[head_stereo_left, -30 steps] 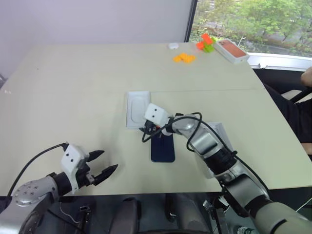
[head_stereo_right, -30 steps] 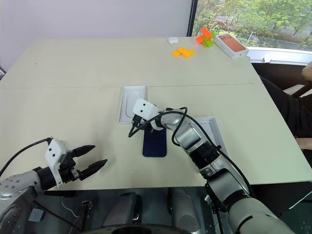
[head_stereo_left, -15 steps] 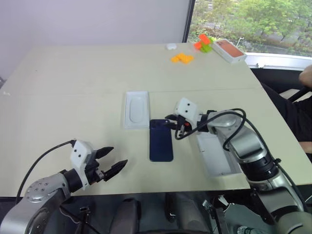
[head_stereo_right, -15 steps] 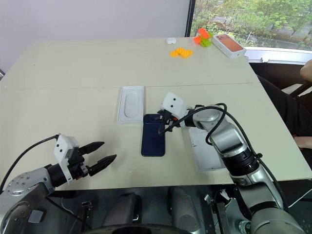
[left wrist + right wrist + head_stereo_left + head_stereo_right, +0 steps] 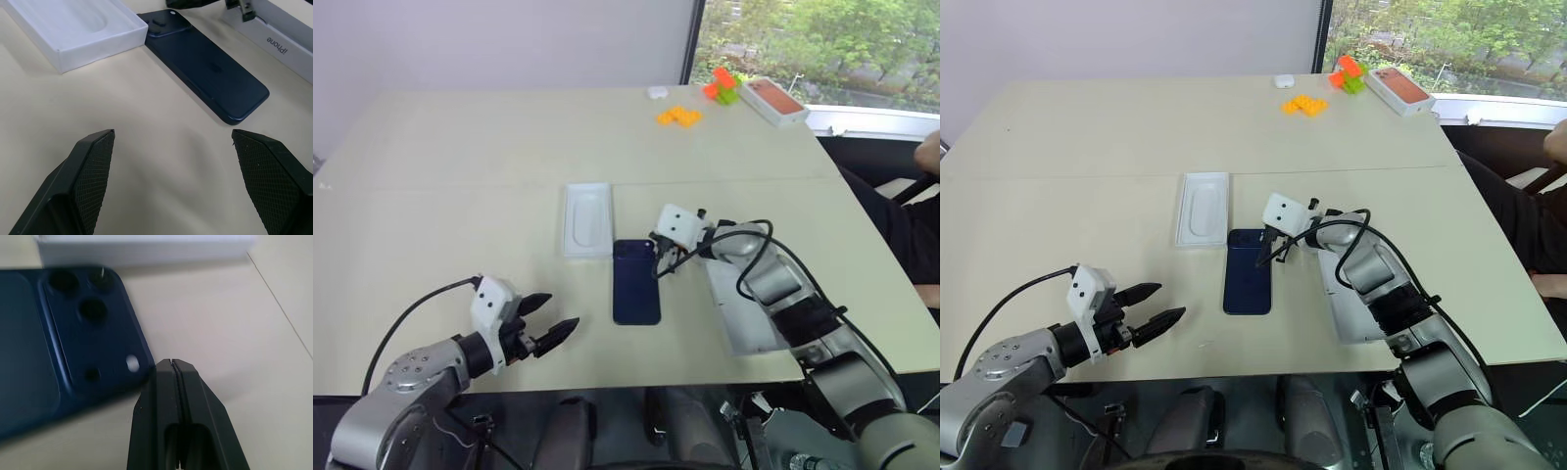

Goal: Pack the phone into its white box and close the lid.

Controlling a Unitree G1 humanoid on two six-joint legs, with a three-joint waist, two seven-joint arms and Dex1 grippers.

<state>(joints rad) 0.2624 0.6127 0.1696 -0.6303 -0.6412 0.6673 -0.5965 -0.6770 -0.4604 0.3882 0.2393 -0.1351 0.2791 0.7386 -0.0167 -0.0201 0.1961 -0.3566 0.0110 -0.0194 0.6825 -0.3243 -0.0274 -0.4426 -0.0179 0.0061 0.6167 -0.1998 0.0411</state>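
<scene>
The dark navy phone lies back up on the table, its camera cluster at the far end. At that end's left corner sits the white box, an oval recess showing inside it. The lid lies open side up to the phone's right, partly under my right arm. My right gripper is shut and holds nothing. Its tip is at the phone's far right corner beside the camera cluster. My left gripper is open, low over bare table near the front edge, pointing at the phone.
Orange blocks, an orange-and-green toy and a white box with a salmon-orange top sit at the far right of the table. A person's arm shows at the right edge.
My right gripper has swung from over the phone's far end to its right corner and has shut. The left gripper has drifted slightly toward the phone. The phone stays flat.
</scene>
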